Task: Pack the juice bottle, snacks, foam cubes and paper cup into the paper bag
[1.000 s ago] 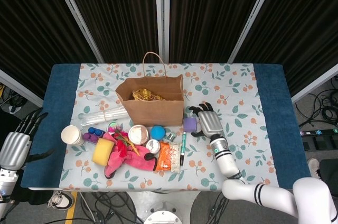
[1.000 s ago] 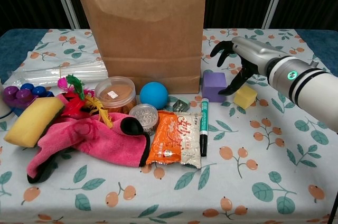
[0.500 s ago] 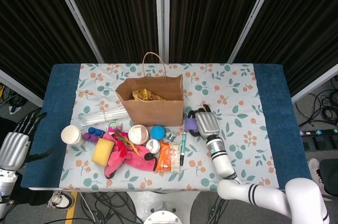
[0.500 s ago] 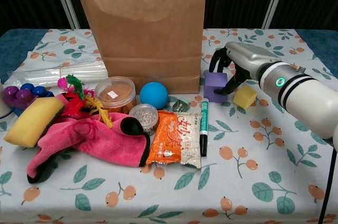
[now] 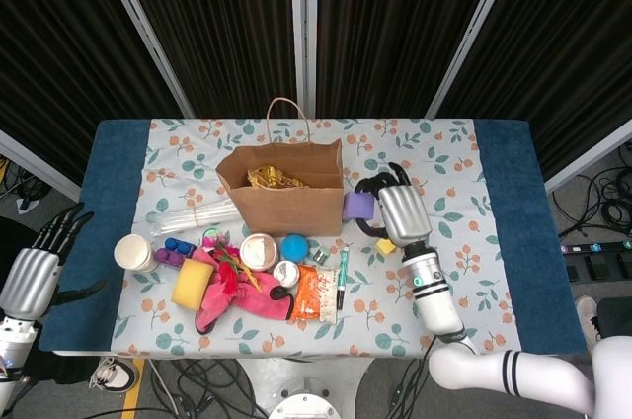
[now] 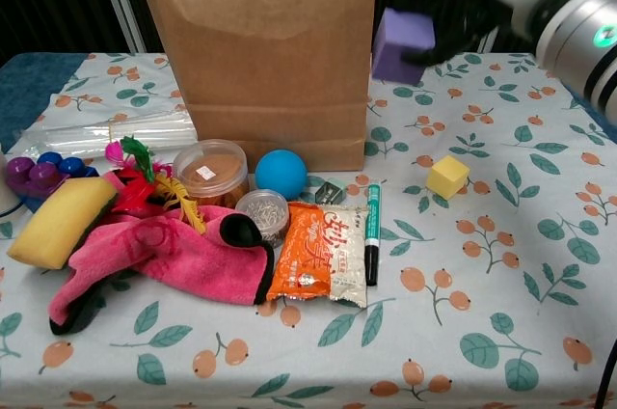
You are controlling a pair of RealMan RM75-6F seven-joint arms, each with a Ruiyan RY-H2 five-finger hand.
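Note:
My right hand (image 5: 397,213) holds a purple foam cube (image 6: 402,45) in the air, just right of the brown paper bag (image 6: 255,52) and near its top edge. In the head view the purple foam cube (image 5: 357,206) hangs beside the paper bag (image 5: 281,192), which stands open with a yellow snack pack (image 5: 276,178) inside. A yellow foam cube (image 6: 447,177) lies on the cloth below the hand. An orange snack packet (image 6: 318,253) lies in front of the bag. The paper cup (image 5: 133,253) stands at the left. My left hand (image 5: 39,271) hangs open off the table's left side.
In front of the bag lie a blue ball (image 6: 281,174), a round lidded tub (image 6: 210,170), a small tin (image 6: 261,212), a green marker (image 6: 372,231), a pink cloth (image 6: 164,255) and a yellow sponge (image 6: 60,221). A clear plastic pack (image 5: 197,211) lies left of the bag.
My right hand closed on the purple cube beside the bag and lifted it off the table up to the bag's upper half. The yellow cube stayed put.

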